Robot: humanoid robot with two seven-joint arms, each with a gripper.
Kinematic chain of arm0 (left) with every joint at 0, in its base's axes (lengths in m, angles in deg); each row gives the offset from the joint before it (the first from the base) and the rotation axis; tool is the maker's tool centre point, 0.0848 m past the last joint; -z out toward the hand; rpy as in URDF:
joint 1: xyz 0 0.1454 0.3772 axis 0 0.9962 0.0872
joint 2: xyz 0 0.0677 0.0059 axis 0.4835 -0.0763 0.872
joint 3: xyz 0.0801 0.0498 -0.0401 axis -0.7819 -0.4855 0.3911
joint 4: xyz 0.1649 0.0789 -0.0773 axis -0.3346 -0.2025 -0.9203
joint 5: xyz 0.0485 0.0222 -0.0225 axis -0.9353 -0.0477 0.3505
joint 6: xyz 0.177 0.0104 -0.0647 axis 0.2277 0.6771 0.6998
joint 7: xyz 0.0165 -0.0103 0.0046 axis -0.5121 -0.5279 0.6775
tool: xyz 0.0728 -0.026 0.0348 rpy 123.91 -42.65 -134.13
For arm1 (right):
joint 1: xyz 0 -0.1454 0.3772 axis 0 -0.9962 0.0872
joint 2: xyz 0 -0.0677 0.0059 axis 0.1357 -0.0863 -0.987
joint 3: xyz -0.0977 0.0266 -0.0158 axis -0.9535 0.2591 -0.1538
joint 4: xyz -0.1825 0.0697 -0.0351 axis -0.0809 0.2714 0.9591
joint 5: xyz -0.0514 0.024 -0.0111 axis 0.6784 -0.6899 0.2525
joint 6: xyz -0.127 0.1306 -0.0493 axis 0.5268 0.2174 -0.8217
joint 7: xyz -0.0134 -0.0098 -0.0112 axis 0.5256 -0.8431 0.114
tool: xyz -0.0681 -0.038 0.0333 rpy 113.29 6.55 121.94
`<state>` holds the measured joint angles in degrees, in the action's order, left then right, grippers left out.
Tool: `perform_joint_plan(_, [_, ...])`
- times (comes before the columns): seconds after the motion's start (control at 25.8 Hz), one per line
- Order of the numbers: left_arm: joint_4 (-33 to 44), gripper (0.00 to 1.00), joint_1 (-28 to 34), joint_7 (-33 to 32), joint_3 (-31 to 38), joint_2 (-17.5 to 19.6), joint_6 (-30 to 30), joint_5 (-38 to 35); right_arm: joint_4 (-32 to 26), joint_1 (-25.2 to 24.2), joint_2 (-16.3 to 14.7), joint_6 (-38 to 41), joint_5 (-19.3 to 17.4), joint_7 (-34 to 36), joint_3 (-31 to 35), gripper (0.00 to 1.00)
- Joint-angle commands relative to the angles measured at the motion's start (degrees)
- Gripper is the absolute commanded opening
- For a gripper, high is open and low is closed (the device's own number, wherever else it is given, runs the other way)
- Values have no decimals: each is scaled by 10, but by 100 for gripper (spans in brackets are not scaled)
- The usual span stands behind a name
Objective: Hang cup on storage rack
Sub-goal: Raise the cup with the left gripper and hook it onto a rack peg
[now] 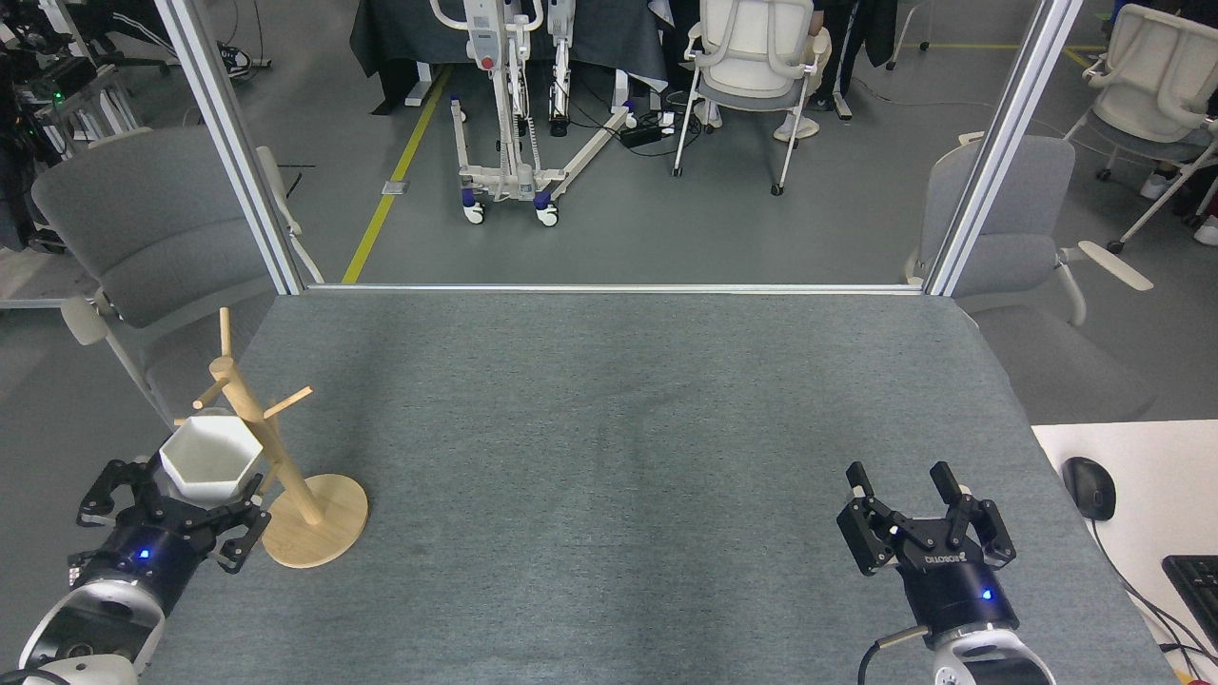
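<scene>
Left hand [176, 499] releases cup [210, 460] – against rack [276, 457]

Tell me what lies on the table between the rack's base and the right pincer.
Nothing: in the head view, only bare grey table lies between the rack's base and the right pincer.

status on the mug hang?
Done: white mug is picked up, brought by the left gripper right against the wooden mug tree. In hand: letting it hang on a peg. Left: backing the left gripper away. Right gripper idle, jaws open.
</scene>
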<state>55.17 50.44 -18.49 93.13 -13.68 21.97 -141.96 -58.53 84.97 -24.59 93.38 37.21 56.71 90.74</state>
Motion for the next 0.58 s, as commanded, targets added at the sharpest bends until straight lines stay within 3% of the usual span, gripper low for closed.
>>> perform_joint_plan(0.0, [-3, 97, 1, 2, 0, -1, 5, 1, 0, -1, -2, -1, -1, 0, 0, 99])
perform_joint_plan(0.54, [-55, 98, 4, 5, 25, -13, 8, 19, 7, 4, -6, 1, 0, 0, 0, 99])
